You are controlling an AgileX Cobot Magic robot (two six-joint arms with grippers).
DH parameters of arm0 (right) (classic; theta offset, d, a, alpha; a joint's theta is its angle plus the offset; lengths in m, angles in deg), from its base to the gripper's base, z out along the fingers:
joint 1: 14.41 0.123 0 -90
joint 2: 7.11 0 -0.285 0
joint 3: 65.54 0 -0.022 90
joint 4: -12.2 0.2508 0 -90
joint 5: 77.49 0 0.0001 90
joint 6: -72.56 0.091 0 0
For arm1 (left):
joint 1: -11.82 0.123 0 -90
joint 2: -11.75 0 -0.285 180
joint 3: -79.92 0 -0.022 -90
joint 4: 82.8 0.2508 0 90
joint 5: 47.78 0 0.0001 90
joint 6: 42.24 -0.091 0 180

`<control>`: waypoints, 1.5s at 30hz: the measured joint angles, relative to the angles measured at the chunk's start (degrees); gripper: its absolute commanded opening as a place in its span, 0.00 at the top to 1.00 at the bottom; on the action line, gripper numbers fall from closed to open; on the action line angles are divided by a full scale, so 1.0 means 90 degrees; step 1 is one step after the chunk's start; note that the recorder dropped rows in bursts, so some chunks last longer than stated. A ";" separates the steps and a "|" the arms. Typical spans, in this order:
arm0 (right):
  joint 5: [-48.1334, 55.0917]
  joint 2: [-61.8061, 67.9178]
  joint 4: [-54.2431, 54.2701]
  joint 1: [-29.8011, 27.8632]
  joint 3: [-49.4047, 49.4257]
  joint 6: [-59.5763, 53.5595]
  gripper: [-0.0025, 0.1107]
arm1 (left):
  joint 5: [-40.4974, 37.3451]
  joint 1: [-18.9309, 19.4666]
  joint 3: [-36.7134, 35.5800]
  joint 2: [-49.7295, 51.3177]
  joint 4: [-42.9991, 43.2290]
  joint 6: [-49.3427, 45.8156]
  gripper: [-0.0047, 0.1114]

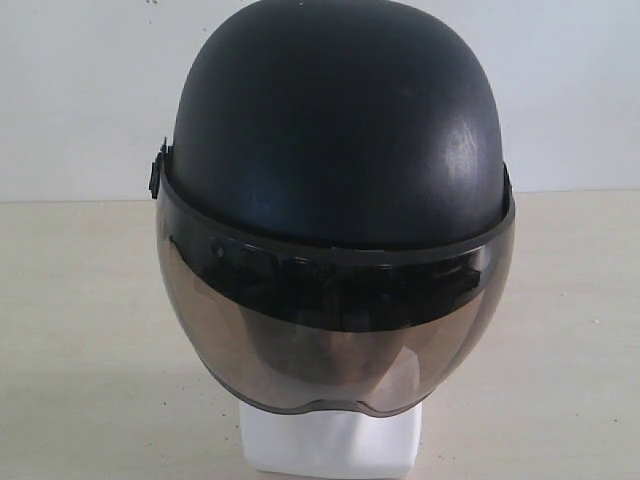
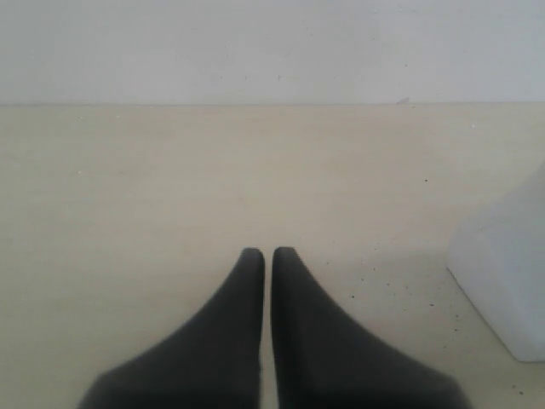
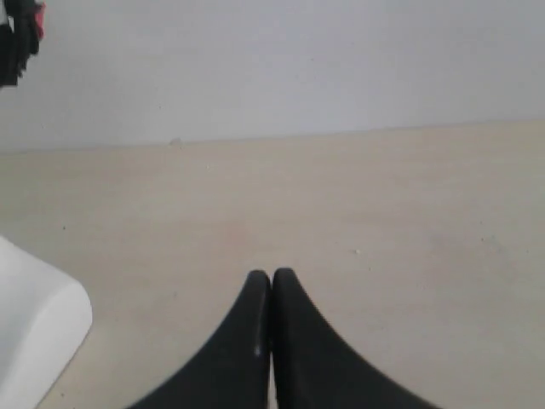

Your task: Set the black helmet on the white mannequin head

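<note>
While black helmet (image 1: 335, 130) sits on white mannequin head (image 1: 330, 445) | judged rigid, light, slick shell; best grasped at rim (image 1: 340, 246) | left gripper (image 2: 267, 253), right gripper (image 3: 271, 274) closed, empty

The helmet (image 1: 335, 130) sits on the head (image 1: 335, 445) at frame centre in the exterior view, its visor (image 1: 335, 340) down before the face. Only the head's lowest part shows, at bottom centre. The head stands on the bench (image 1: 80, 330), with the wall (image 1: 80, 90) behind, across the upper frame. The left gripper (image 2: 268, 253) and the right gripper (image 3: 271, 274) each hang over the bench near the head.
</note>
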 measured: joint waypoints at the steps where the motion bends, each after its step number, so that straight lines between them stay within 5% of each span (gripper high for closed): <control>1: 0.0120 0.0000 -0.0013 0.0000 0.0000 0.0000 0.98 | 0.0000 0.0000 0.0000 0.0000 0.0000 0.0000 0.92; 45: 0.0433 0.0000 -0.0092 0.0000 0.0038 0.0046 0.98 | 0.0000 0.0000 0.0000 0.0000 0.0000 0.0000 0.92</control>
